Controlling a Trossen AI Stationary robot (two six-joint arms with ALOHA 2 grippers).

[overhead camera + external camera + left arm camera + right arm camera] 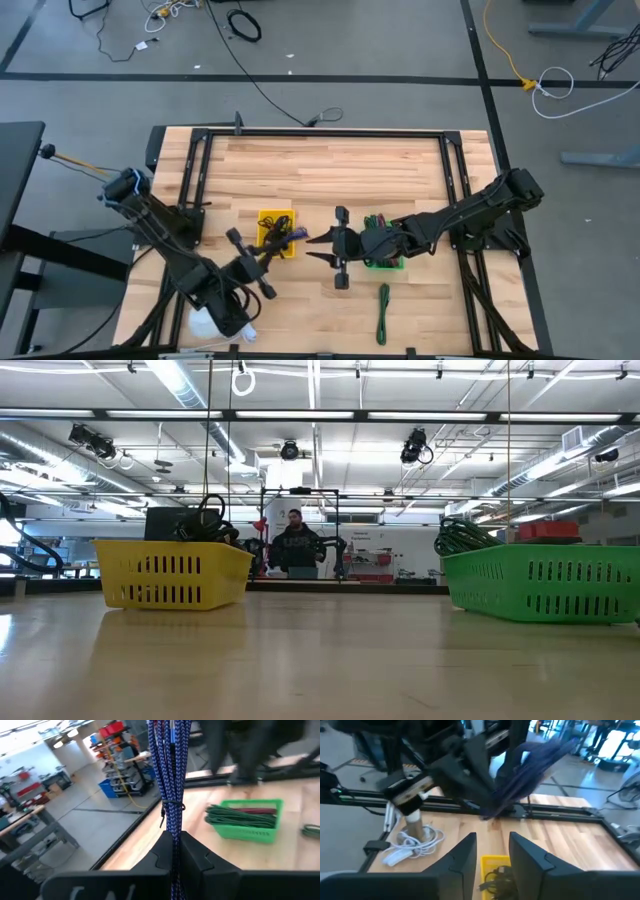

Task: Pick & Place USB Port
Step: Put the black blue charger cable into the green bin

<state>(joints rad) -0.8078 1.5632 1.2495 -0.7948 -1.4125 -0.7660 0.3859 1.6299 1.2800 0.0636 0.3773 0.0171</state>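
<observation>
Blue braided USB cable (172, 780) sits clamped in my left end effector (175, 852), above the yellow basket (277, 232); right end effector (492, 852) parted, empty, facing it.

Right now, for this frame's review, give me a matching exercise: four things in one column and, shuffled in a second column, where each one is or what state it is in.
Things:
1. blue braided cable
2. yellow basket
3. loose green cable
4. white cable

Places or states:
A. lying flat on the bare table, outside any basket
B. pinched in the shut left hand, hanging in the air
C. coiled on the table by the left arm's base
D. on the table, holding dark cables

Pairs: 1-B, 2-D, 3-A, 4-C
</observation>
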